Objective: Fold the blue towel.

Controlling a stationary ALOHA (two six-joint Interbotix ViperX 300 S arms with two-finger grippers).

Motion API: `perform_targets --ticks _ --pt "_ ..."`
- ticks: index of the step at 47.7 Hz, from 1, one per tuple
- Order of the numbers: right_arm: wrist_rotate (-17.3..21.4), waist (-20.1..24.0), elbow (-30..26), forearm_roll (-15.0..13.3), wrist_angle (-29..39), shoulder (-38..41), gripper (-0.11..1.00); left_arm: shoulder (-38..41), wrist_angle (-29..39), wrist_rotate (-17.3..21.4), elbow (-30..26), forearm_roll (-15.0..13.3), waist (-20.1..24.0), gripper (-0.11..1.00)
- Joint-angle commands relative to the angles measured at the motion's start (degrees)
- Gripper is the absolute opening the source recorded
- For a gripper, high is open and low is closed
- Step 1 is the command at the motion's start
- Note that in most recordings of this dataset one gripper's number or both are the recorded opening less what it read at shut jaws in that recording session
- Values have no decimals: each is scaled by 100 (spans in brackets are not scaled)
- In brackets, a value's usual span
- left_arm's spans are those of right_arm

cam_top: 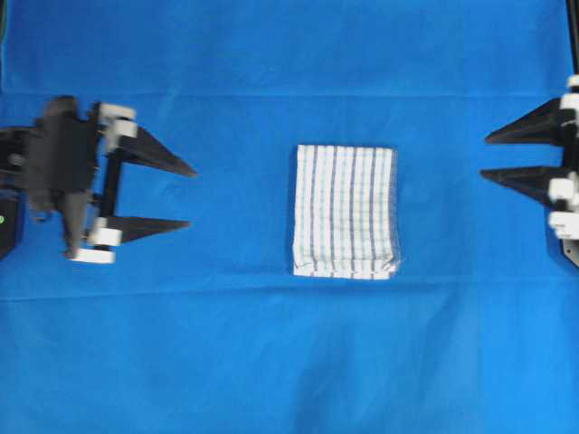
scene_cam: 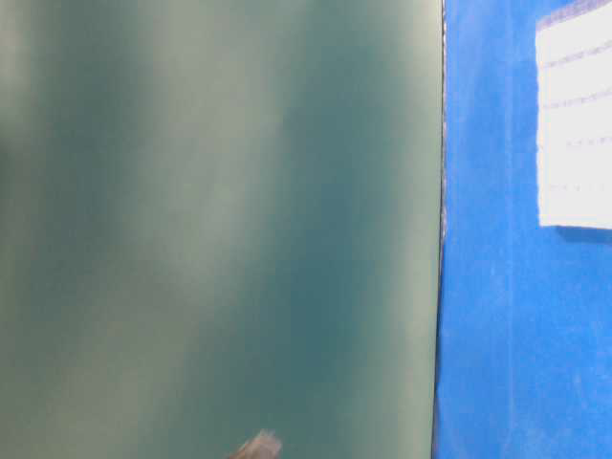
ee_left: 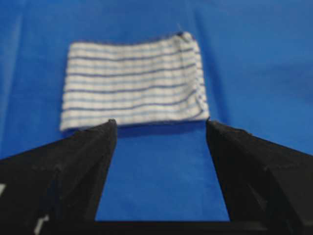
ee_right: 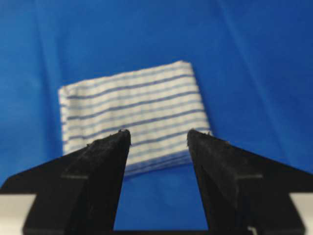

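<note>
The blue towel (cam_top: 345,211) is a white cloth with thin blue stripes. It lies folded into a small thick rectangle at the middle of the blue table cover. It also shows in the left wrist view (ee_left: 133,81), the right wrist view (ee_right: 132,112) and the table-level view (scene_cam: 576,124). My left gripper (cam_top: 191,196) is open and empty, well to the left of the towel. My right gripper (cam_top: 485,156) is open and empty, to the right of the towel. Neither touches the cloth.
A plain blue table cover (cam_top: 271,362) spreads across the whole surface with faint creases. The table-level view is mostly filled by a blurred green-grey surface (scene_cam: 210,220).
</note>
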Motion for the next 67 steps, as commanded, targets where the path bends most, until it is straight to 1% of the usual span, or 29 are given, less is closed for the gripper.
perform_targets --ticks 1,9,16,22,29,35,67 --pt "-18 26 44 -149 35 -343 57 -554 -62 -26 167 -18 53 67" --pt "-18 26 396 -281 53 -1002 56 -1617 -70 -35 756 -9 167 67" --pt "-9 26 765 -299 44 -1538 56 -2487 -70 -97 1327 -9 325 67" --pt "44 26 993 -299 -9 -1723 56 -3182 -70 -114 1793 -26 413 67" --pt "53 26 1063 -299 -132 -1652 56 -3612 -53 -237 2074 -35 510 67" --pt "62 26 1081 -299 -167 -1635 56 -3656 -44 -369 2118 -35 580 67" --pt "62 26 1116 -299 -167 -1573 56 -3647 -35 -378 2118 -35 589 66"
